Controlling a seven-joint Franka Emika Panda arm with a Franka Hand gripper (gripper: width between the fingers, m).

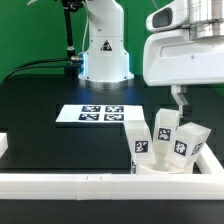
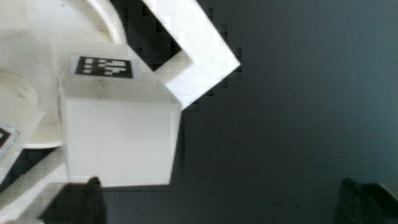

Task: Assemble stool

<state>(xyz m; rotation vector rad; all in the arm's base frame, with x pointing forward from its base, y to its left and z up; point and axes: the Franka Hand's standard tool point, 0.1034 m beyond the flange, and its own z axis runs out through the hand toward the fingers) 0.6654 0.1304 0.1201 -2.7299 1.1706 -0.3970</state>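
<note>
Stool legs [image 1: 165, 137], three counted in the exterior view, white and blocky, each with a black-and-white square tag on one face, standing upright and splayed apart near the exterior view's right, close behind the front border rail [image 1: 100, 183]. Below them a rounded white piece, probably the seat [image 1: 165, 168], mostly hidden. In the wrist view one leg [image 2: 116, 135] seen close, its tag [image 2: 103, 68] fully visible, with a white angled piece beside it, not identifiable. Gripper [image 1: 180, 100] hanging just above the legs, jaws spread wide, holding nothing; whether touching a leg cannot be told. Dark fingertips [image 2: 75, 200] visible at the frame edge in the wrist view, well apart. One marker board [image 1: 92, 115] lying flat on the black table [image 1: 40, 100], with four tags. Robot base [image 1: 104, 50] behind it.
</note>
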